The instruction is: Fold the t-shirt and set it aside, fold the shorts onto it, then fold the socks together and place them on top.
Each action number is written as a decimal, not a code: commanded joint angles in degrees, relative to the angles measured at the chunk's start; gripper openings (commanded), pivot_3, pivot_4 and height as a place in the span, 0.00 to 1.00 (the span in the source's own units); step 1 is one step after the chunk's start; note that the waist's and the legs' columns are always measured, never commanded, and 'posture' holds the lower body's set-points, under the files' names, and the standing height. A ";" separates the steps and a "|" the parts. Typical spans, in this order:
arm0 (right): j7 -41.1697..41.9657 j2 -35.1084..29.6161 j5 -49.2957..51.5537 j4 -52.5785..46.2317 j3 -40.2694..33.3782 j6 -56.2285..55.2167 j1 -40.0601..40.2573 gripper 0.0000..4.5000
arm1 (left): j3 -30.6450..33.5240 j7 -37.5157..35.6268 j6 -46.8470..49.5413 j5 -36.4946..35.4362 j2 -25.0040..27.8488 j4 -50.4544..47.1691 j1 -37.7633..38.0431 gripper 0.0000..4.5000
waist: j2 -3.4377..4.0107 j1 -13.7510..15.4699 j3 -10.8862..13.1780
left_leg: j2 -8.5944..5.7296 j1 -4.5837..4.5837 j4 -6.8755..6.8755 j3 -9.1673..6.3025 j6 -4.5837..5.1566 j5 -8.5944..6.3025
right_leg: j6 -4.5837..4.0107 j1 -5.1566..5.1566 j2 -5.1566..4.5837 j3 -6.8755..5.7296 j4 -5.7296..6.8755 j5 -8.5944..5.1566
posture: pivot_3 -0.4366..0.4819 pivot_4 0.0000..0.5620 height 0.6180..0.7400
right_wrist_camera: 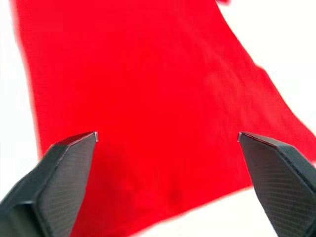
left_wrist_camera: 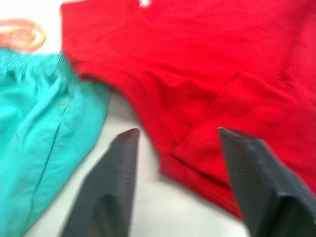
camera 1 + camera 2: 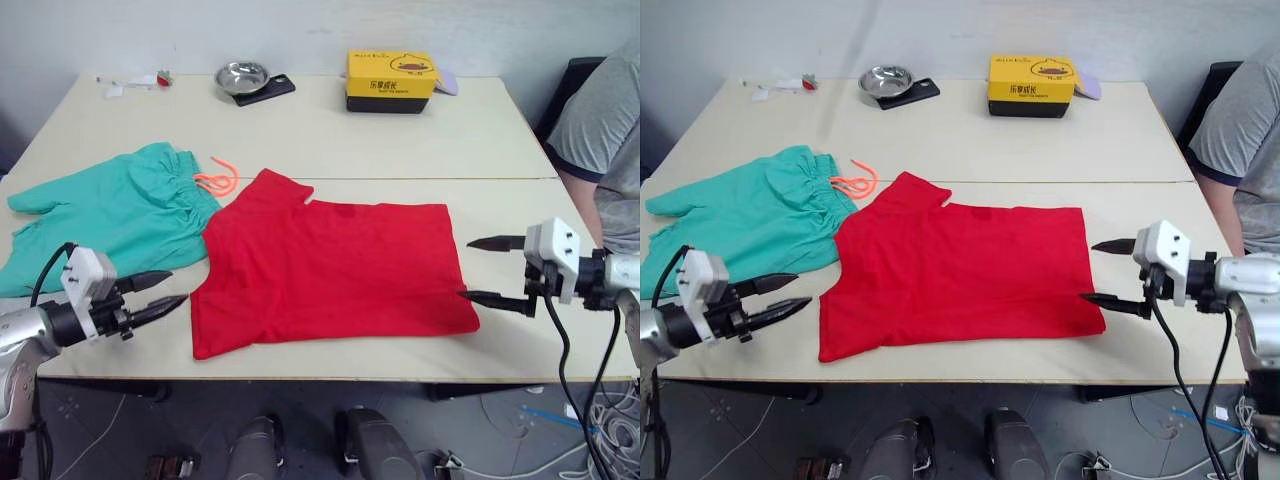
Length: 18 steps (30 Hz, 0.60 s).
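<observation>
T-shirt (image 3: 335, 270), smooth red cotton, lies flat on the pale desk (image 3: 400, 130) between both sets of fingers. Left gripper (image 3: 170, 290) hangs spread beside its sleeve, the soft teal shorts (image 3: 110, 215) just beyond. Right gripper (image 3: 490, 270) is spread wide at the hem edge.

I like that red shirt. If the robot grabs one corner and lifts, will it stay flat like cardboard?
Probably not. The t-shirt lies limp with soft creases, so it would likely droop and fold. It looks thin, so probably light. Pushed, it might bunch up rather than slide.
</observation>
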 commanded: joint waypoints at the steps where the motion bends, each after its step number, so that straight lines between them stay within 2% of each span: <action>1: 1.54 0.06 1.76 -6.49 -0.31 -1.53 4.84 1.00 | -1.02 -4.71 -5.51 0.50 0.19 -9.27 5.55 0.91 | 0.00 0.06 0.00 | -0.01 0.01 0.00 0.00 0.02 -0.01 | 0.01 0.04 -0.02 0.00 -0.03 0.00 | 0.48 0.27 1.00; 3: 0.90 0.97 0.62 -7.40 1.02 -2.99 7.41 1.00 | -2.81 -3.81 -8.32 2.08 -1.54 -11.11 6.99 0.99 | 0.00 0.18 0.00 | -0.04 0.01 0.02 0.01 0.05 -0.04 | 0.03 0.06 -0.05 0.02 -0.04 0.00 | 0.48 0.27 1.00; 8: -0.34 3.12 -3.67 -4.31 5.38 -7.47 9.21 1.00 | -8.26 -2.32 -17.12 10.58 -3.11 -8.21 8.06 0.99 | -0.02 0.33 0.00 | -0.05 0.09 0.05 0.00 0.02 -0.01 | 0.00 0.11 -0.04 0.04 -0.04 0.08 | 0.48 0.27 1.00; 16: -2.08 3.70 -8.30 3.91 7.85 -12.41 5.09 1.00 | -12.27 1.04 -20.36 16.03 -2.65 -1.96 4.00 0.99 | -0.02 0.12 0.00 | -0.05 0.08 0.04 0.02 0.19 0.10 | -0.07 0.07 -0.06 0.05 -0.04 0.11 | 0.48 0.27 1.00; 18: -1.84 3.34 -9.09 5.62 7.98 -13.23 4.69 0.92 | -12.80 1.41 -20.37 16.34 -2.56 -1.10 3.25 1.00 | -0.02 0.20 0.00 | -0.05 0.07 0.03 0.01 0.18 0.09 | -0.07 0.07 -0.05 0.03 -0.04 0.11 | 0.48 0.27 1.00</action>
